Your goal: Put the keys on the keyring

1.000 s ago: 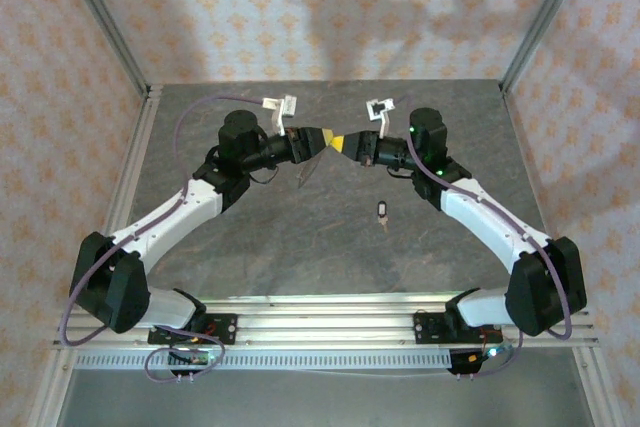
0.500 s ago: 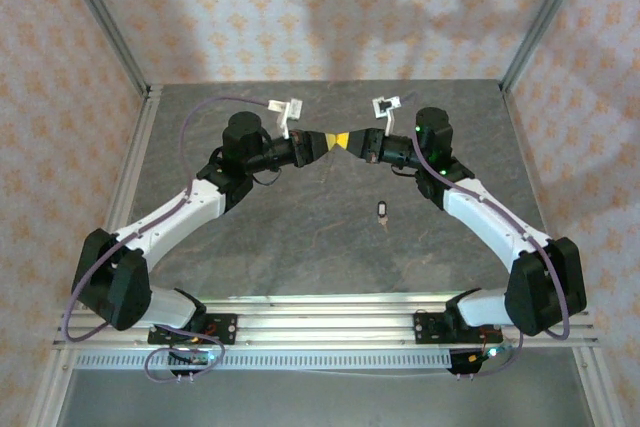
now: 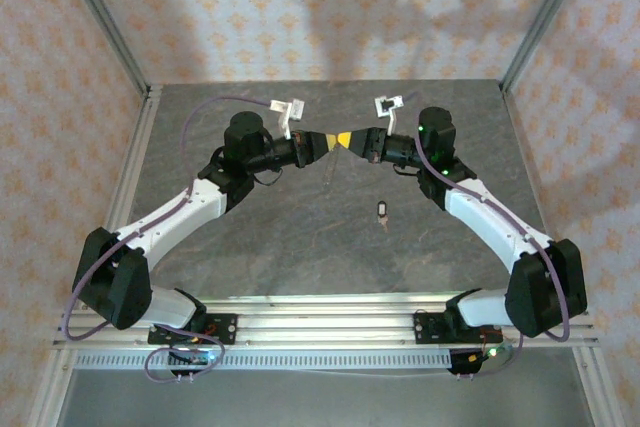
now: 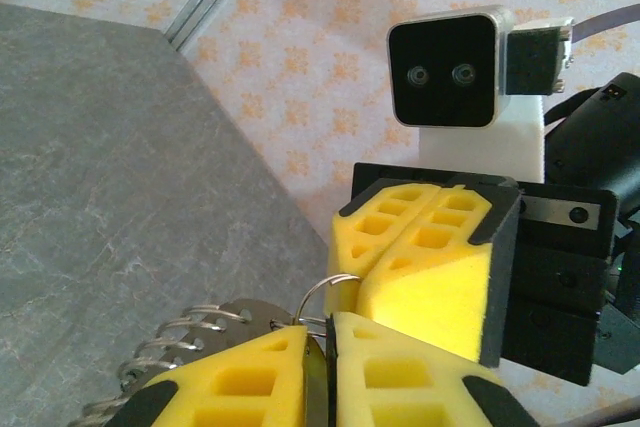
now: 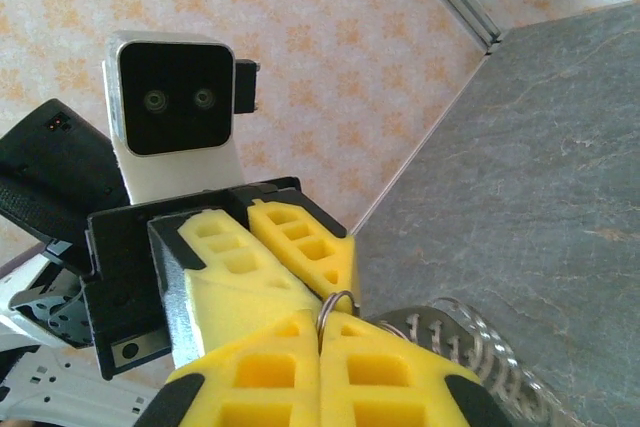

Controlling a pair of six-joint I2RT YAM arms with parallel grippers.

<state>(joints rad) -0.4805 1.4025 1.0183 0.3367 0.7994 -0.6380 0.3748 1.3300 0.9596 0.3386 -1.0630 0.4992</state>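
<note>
The right gripper point(image 3: 346, 139) and left gripper point(image 3: 326, 140) meet tip to tip, both pinched shut on the keyring point(image 4: 327, 295) (held aloft). The key point(image 3: 384, 211) lies on the table point(image 3: 300, 237) below, nearer the right arm.

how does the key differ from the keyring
The key lies on the table, untouched; the keyring is up in the air, pinched by the left gripper and the right gripper. The key has a dark head; the keyring is a thin silvery loop. Both are small beside the arms.
</note>
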